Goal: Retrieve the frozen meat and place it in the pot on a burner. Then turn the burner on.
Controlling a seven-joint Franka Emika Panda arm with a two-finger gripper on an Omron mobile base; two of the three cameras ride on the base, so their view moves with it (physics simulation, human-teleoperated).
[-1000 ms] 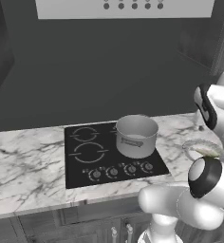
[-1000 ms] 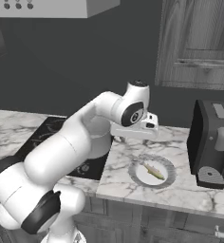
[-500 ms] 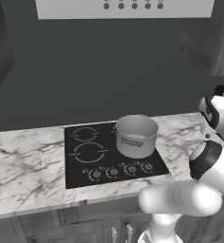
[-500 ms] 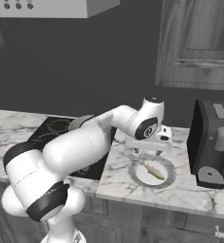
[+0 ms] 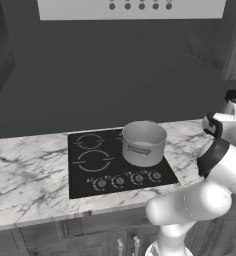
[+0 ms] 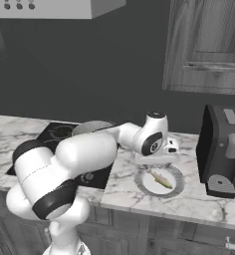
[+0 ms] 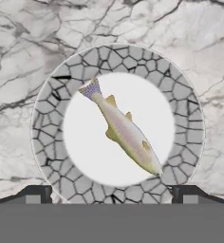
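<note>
Marble desk (image 6: 199, 199) is running wall to wall, dark cooktop (image 5: 90, 165) sitting in it near the middle. Black appliance (image 6: 221, 149) is standing at the desk's right end. Pot (image 5: 143, 142) is sitting on the cooktop's front right burner, upright, mouth open, looking empty from the left base view. Knobs (image 5: 125, 180) are lining the cooktop's front edge.

Plate (image 7: 47, 142) with a cracked-stone rim is lying on the desk between cooktop and appliance, toward the front edge. Meat (image 7: 126, 130), a small fish-shaped piece, pale yellowish-green, is lying diagonally across the plate's white centre, tail at upper left, head at lower right in the hand view. In the right base view it shows as a small sliver (image 6: 161, 179).

Gripper (image 7: 111, 192) is hanging straight above the plate, pointing down. Fingers (image 7: 35, 193) are standing wide apart, nothing between them, clear of the meat.

Judgement: pick not yet begun; this is the approach. Frozen, so probably stiff, light, and slick on the surface, likely to skid on the smooth plate if nudged. Best hold looks like the thick mid-body, fingers closing across the narrow width; the tail is too thin. Wrist may need turning so the fingers are squaring up to the diagonal body.
</note>
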